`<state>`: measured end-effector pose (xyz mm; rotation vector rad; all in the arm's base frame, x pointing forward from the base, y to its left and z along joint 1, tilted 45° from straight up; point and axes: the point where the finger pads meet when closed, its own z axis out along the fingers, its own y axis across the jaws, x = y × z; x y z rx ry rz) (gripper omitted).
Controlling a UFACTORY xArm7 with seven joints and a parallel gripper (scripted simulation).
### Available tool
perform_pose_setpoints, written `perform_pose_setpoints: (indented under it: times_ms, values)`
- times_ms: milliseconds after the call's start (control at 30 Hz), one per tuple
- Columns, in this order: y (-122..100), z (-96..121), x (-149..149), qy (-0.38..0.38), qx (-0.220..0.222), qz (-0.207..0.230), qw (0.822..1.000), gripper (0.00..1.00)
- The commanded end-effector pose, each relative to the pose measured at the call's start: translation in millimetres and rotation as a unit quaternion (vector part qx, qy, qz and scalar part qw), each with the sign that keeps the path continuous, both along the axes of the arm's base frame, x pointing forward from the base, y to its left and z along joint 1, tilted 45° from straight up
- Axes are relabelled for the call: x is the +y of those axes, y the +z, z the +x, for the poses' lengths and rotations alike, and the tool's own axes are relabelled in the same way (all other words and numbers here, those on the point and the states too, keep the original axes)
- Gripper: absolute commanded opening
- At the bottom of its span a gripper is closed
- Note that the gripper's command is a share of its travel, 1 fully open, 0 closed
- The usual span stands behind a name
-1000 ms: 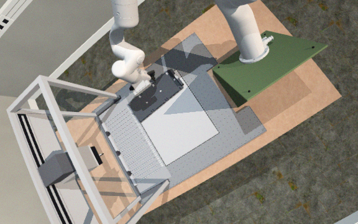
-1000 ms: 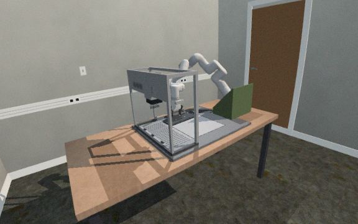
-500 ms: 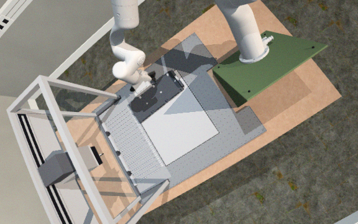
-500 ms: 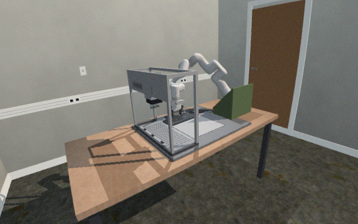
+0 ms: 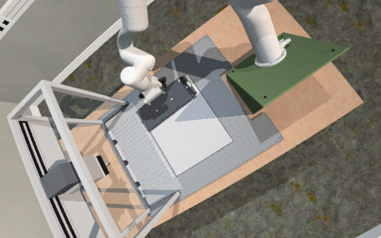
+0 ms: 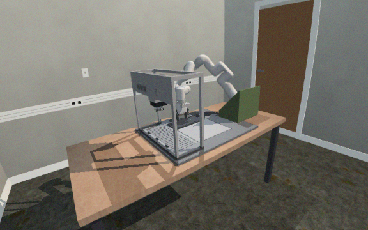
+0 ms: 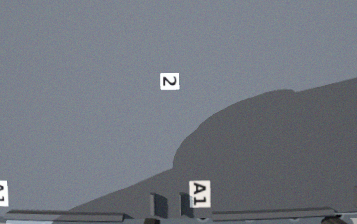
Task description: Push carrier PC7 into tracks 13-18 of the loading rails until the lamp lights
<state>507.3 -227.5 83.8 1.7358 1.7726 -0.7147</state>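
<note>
The gripper (image 5: 151,94) stands fully open and holds nothing, low over the dark carrier PC7 (image 5: 167,102). The carrier lies loose before the loading rails (image 5: 141,150). A good push stays straight along the tracks, level and slow, toward the far lamp.
</note>
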Motion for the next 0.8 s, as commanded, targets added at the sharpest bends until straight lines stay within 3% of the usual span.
perform_pose_setpoints:
  times_ms: [0, 767]
  values:
    - [-0.7, 1.8, 3.3, 0.002, -0.001, 0.001, 1.0, 1.0]
    - [-5.7, 1.7, 8.3, 0.002, -0.001, 0.001, 1.0, 1.0]
